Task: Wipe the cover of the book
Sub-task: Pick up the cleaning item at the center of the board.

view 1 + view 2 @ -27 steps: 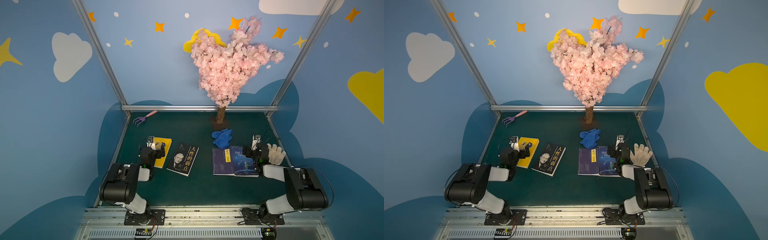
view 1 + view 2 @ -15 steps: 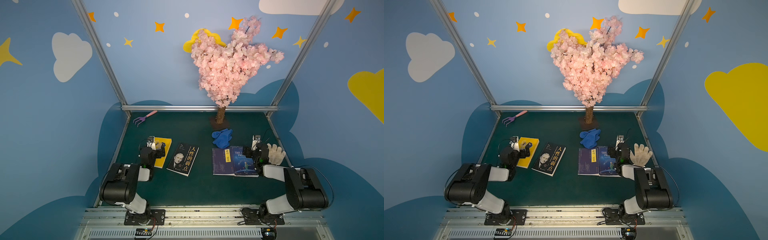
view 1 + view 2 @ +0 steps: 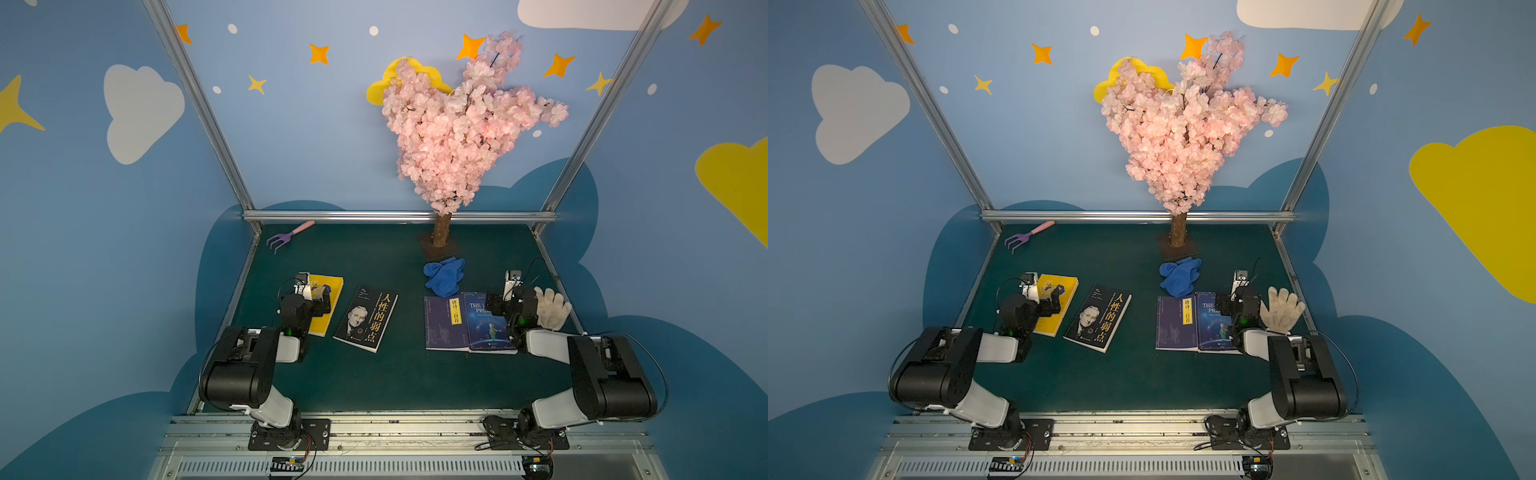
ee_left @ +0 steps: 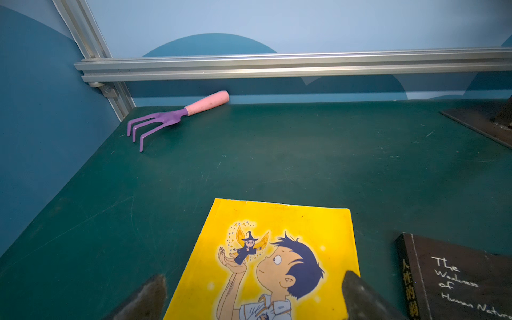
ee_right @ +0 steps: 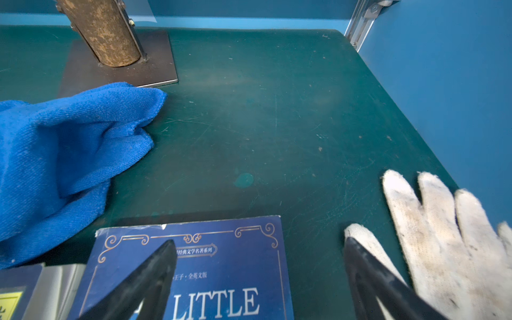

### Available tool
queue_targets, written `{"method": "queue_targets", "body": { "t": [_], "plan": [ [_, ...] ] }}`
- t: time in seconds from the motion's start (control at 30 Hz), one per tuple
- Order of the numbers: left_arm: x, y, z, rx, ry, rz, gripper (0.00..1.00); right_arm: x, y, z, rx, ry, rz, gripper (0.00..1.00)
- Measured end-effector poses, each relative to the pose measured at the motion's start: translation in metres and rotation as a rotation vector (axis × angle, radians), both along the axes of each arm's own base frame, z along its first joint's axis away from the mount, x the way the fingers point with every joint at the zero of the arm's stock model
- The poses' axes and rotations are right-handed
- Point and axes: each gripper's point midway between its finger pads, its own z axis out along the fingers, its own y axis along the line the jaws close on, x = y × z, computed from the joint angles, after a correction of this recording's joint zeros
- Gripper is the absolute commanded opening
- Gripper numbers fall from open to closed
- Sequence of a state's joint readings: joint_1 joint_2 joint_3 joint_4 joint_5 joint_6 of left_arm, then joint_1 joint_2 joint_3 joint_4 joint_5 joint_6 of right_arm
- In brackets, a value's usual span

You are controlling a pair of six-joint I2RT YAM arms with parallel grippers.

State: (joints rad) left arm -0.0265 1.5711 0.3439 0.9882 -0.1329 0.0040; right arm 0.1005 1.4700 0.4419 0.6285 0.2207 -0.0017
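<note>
You have four books (image 3: 365,318) on the table (image 3: 395,374) | one blue cloth (image 3: 444,274) | one white glove (image 3: 552,309) | one rake (image 3: 286,237) | left claw (image 4: 253,275) spread | right claw (image 5: 259,241) spread | both empty

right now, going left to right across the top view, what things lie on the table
rake → yellow book → black book → purple book → blue book → white glove

Four books (image 3: 332,291) (image 3: 368,318) (image 3: 440,328) (image 3: 486,328), one blue cloth (image 3: 444,275), one white glove (image 3: 550,309), one purple rake (image 3: 286,237), one blossom tree (image 3: 461,124), two robot arms (image 3: 241,370) (image 3: 606,374).
</note>
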Motion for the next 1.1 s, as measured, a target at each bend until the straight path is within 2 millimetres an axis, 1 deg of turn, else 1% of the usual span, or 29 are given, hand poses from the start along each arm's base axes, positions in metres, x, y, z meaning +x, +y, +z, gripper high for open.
{"method": "queue_targets", "body": {
  "t": [0.1,0.2,0.27,0.3,0.37,0.43,0.47,0.53,0.57,0.6,0.67,0.73,0.8,0.87,0.93,1.03,1.1],
  "plan": [
    [-0.001,-0.002,0.0,0.006,-0.003,-0.011,1.0,-0.006,0.001,0.008,-0.009,-0.028,-0.001,0.93],
    [-0.008,-0.006,0.003,0.015,-0.006,-0.03,1.0,-0.011,0.004,0.017,-0.029,-0.049,-0.012,0.93],
    [-0.015,-0.012,0.015,0.029,-0.024,-0.051,1.0,-0.014,0.009,0.031,-0.04,-0.073,-0.018,0.93],
    [-0.018,-0.018,0.027,0.038,-0.045,-0.076,1.0,-0.017,0.011,0.039,-0.04,-0.081,-0.028,0.93],
    [-0.024,-0.034,0.058,0.027,-0.111,-0.129,1.0,-0.019,0.013,0.056,-0.012,-0.092,-0.059,0.93],
    [-0.031,-0.053,0.095,-0.037,-0.194,-0.191,1.0,-0.016,0.007,0.075,0.036,-0.093,-0.133,0.93],
    [-0.035,-0.061,0.11,-0.078,-0.223,-0.215,1.0,-0.014,0.004,0.084,0.054,-0.093,-0.16,0.93],
    [-0.041,-0.078,0.127,-0.172,-0.235,-0.26,1.0,-0.009,-0.001,0.101,0.09,-0.084,-0.224,0.93],
    [-0.043,-0.085,0.13,-0.217,-0.219,-0.277,1.0,-0.007,-0.004,0.107,0.112,-0.081,-0.259,0.97],
    [-0.046,-0.095,0.13,-0.267,-0.186,-0.298,1.0,-0.005,-0.011,0.109,0.13,-0.068,-0.318,0.98],
    [-0.051,-0.115,0.125,-0.343,-0.114,-0.344,1.0,-0.002,-0.018,0.103,0.157,-0.015,-0.381,0.98],
    [-0.061,-0.137,0.114,-0.399,-0.03,-0.401,1.0,0.0,-0.024,0.087,0.185,0.08,-0.416,0.98],
    [-0.07,-0.152,0.099,-0.422,0.045,-0.444,1.0,-0.001,-0.022,0.071,0.21,0.178,-0.415,0.98],
    [-0.078,-0.161,0.086,-0.426,0.103,-0.467,1.0,-0.003,-0.012,0.062,0.226,0.253,-0.38,0.97],
    [-0.083,-0.162,0.073,-0.437,0.161,-0.457,1.0,-0.004,0.007,0.058,0.241,0.302,-0.314,0.97],
    [-0.088,-0.159,0.064,-0.428,0.209,-0.438,1.0,-0.006,0.038,0.055,0.261,0.347,-0.212,0.97],
    [-0.089,-0.153,0.064,-0.415,0.215,-0.407,1.0,-0.003,0.056,0.051,0.277,0.378,-0.157,0.96]
  ]
}}
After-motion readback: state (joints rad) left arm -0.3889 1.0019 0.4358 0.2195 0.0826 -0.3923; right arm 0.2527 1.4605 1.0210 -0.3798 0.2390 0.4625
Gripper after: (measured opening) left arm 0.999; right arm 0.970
